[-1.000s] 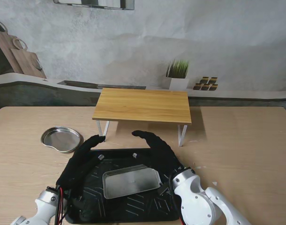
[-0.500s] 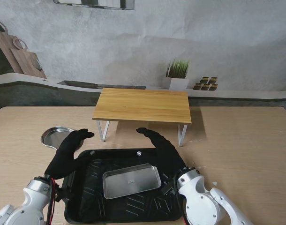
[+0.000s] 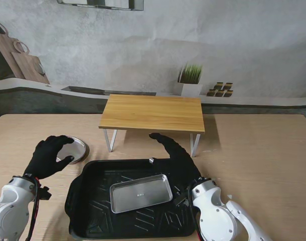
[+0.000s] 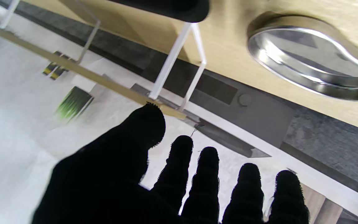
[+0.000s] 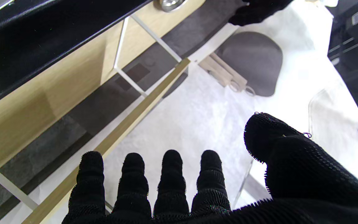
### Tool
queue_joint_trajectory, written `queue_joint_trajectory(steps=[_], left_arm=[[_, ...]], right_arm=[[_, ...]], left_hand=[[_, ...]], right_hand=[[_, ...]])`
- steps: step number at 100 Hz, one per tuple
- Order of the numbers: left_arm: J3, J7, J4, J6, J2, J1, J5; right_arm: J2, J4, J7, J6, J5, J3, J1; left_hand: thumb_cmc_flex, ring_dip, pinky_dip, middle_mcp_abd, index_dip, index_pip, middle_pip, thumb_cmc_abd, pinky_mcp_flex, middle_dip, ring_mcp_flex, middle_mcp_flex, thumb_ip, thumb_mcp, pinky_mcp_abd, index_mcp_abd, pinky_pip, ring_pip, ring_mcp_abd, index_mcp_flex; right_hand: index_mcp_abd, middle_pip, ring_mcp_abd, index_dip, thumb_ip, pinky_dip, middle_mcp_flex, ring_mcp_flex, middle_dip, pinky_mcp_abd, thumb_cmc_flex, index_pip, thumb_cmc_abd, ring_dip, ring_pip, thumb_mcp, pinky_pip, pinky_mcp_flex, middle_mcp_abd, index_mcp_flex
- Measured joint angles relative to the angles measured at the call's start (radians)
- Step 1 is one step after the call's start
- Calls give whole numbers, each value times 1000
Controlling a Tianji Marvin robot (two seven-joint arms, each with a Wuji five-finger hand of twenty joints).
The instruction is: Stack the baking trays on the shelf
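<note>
- Stand view, looking down on a light wooden table [image 3: 263, 150]. A small wooden shelf [image 3: 153, 113] on white wire legs stands at the far middle; its top is bare.
- Large black baking tray [image 3: 93, 211] lies on the table nearest to me, in front of the shelf, just short of its legs.
- Rectangular metal tray [image 3: 141, 193] lies flat inside the black tray, slightly skewed, around its middle.
- Round metal pan [image 3: 79, 147] sits on the table to the left, beyond the black tray's left far corner and apart from it.
- Left hand [image 3: 48, 155], black-gloved, is over the round pan and covers part of it from this view. Fingers loosely curled and apart, holding nothing. Cannot tell from here whether the fingertips touch the pan.
- Left wrist view: fingers [image 4: 208, 174] spread with gaps between them, nothing between them and the thumb. The round pan [image 4: 309, 73] shows bright and shallow on the table top, clear of the fingers. One shelf leg [image 4: 179, 65] and the shelf edge show beyond.
- Right hand [image 3: 173, 155], black-gloved, reaches over the black tray's far right corner, fingers extended toward the shelf, gripping nothing.
- Right wrist view: four fingers [image 5: 171, 180] side by side and straight, thumb set apart; the black tray's rim [image 5: 42, 46] and the shelf's leg lie ahead.
- Small potted plant [image 3: 190, 79] stands on the ledge behind the shelf.
</note>
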Motion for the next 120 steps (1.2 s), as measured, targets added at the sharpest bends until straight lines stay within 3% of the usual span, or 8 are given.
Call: queue_joint_trajectory(steps=[31,39,48,61,74,88,104,120], left_arm=[[57,-66,213,-17,37,-177,132],[69,-90,242,-17,47,-205,160],[83,-86,288,-31,57,-236,225],[92,-36,368,-106,68,-268,331],[106,19,405,-108,85,-277,426],[131,71,450,-101,95,-293,443],[151,48,454,-46,96,-295,436],[181,48,470,-22,98,-305,447]], right_arm=[[-3,-8,-5,3,17,11,-6],[-3,-11,-4,4,20,16,-9],[-4,-13,-6,5,20,19,-12],[-4,-18,-9,8,21,21,-16],[-5,-20,-10,12,27,22,-17],[-5,-20,-9,16,30,20,-17],[-5,-20,-9,17,30,20,-17],[-6,-20,-11,17,35,21,-17]], left_hand=[[-1,0,26,-1,20,22,23,-1,10,14,0,0,0,6,-2,-27,0,0,-25,-14],[0,0,26,-3,33,39,36,-5,13,18,0,0,0,16,-25,-40,0,0,-39,-26],[11,0,9,-41,43,65,57,-35,38,27,22,0,0,72,-49,-86,1,0,-65,-26],[13,-3,-39,-97,44,85,84,-89,76,27,40,12,0,154,-91,-149,-10,1,-104,-10],[13,-13,-63,-139,44,87,106,-127,113,27,51,23,0,213,-119,-191,-11,41,-126,-10],[12,-25,-85,-144,44,88,119,-147,123,27,51,24,-3,242,-126,-199,23,113,-136,-13],[10,-39,-103,-144,42,96,122,-147,86,27,50,33,-13,242,-126,-187,108,149,-136,-13],[9,-53,-157,-144,33,96,122,-147,61,27,50,33,-13,248,-129,-177,178,167,-136,-13]], right_hand=[[0,7,0,12,0,7,0,0,4,0,0,-1,0,0,1,1,0,1,0,12],[0,8,0,22,0,7,0,0,7,0,0,-1,0,0,1,1,0,1,0,13],[0,11,-1,22,0,7,0,0,11,0,0,-1,0,0,1,1,0,1,0,13],[0,20,-1,23,0,7,0,0,13,0,0,-1,0,0,2,2,0,3,0,13],[0,31,-1,23,0,7,0,0,14,0,0,2,0,0,2,2,0,7,0,22],[0,34,-1,23,0,7,0,0,15,0,0,6,0,0,3,13,0,10,0,23],[0,45,-2,24,0,7,0,0,19,0,0,25,0,0,14,14,0,12,0,23],[0,46,-2,24,0,7,0,0,24,0,0,41,0,0,16,24,0,12,0,23]])
